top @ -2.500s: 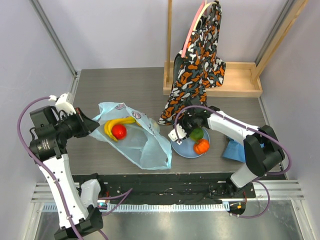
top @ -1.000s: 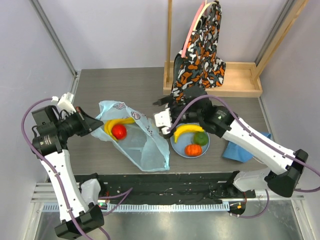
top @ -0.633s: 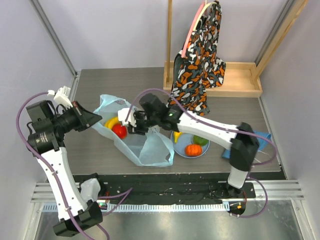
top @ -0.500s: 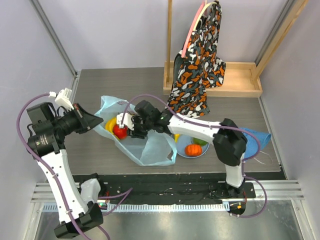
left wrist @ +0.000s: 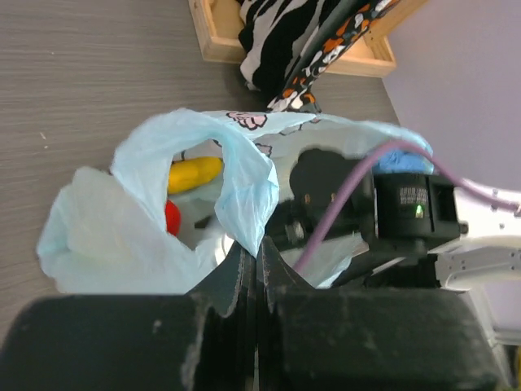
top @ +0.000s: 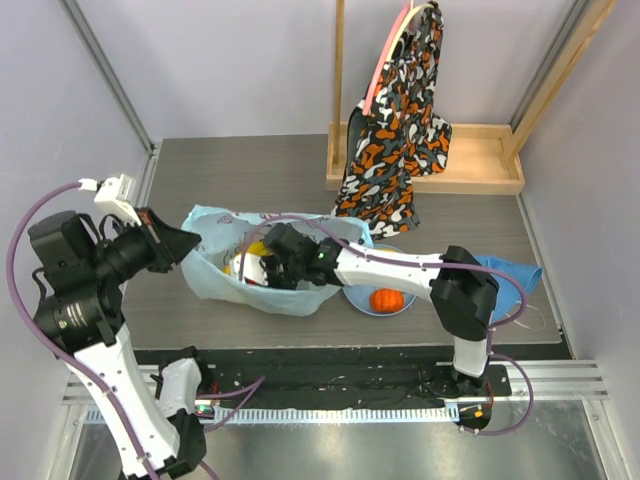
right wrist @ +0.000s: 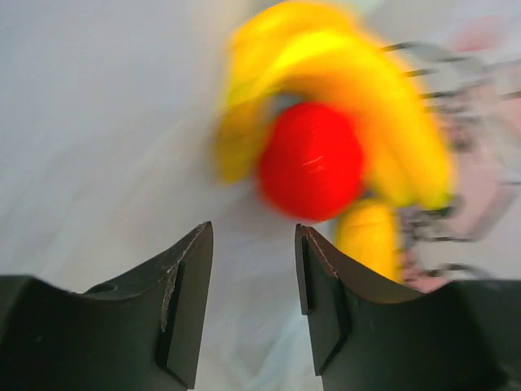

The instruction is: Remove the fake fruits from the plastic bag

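Observation:
The light-blue plastic bag (top: 300,298) lies left of centre, its mouth held open. My left gripper (top: 186,250) is shut on the bag's left rim; in the left wrist view the film (left wrist: 244,191) is pinched between the fingers (left wrist: 257,259). My right gripper (top: 262,268) reaches inside the bag, open and empty. In the right wrist view its jaws (right wrist: 253,236) stand apart just short of the red round fruit (right wrist: 311,163), which rests against the yellow banana bunch (right wrist: 366,106). Both also show in the left wrist view: banana (left wrist: 194,173), red fruit (left wrist: 172,218). An orange ribbed fruit (top: 381,299) sits on the pale-blue plate (top: 358,300). The green fruit is hidden.
A solid blue cloth (top: 502,274) lies right of the plate. A wooden tray with uprights (top: 470,165) stands at the back right, with a patterned orange-black cloth (top: 395,110) hanging over it. The right arm (top: 400,265) stretches across the plate towards the bag.
My right gripper swung left from the plate and went into the bag's mouth, up to the red fruit. My left gripper lifted the bag's rim, opening the bag wider.

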Robot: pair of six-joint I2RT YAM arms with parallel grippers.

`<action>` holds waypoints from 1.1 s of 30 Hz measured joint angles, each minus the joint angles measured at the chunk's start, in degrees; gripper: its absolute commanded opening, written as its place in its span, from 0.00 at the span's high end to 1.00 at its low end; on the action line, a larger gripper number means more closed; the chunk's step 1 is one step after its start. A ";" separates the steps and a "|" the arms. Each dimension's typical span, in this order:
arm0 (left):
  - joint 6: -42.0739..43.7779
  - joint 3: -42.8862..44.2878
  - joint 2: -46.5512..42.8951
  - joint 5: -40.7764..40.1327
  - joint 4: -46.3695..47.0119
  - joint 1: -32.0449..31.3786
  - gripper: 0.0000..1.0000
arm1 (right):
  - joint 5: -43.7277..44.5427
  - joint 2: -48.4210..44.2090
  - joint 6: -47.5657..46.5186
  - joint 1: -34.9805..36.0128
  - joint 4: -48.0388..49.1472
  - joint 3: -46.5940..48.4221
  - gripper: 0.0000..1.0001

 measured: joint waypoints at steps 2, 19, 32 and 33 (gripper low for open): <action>1.11 -0.24 -1.66 -1.25 -0.85 0.04 1.00 | -1.79 1.84 -0.33 -1.16 -0.72 4.76 0.47; 7.85 -12.09 -0.17 -9.29 -5.33 0.00 1.00 | -5.20 12.41 -10.95 -2.86 12.81 8.96 0.13; 8.07 -12.44 0.20 -6.91 -5.57 -0.87 1.00 | 0.52 18.14 -14.01 0.46 21.57 12.85 0.49; 8.07 -12.44 0.04 -6.84 -5.57 -0.87 1.00 | 0.76 18.21 -14.14 0.61 21.14 12.85 0.52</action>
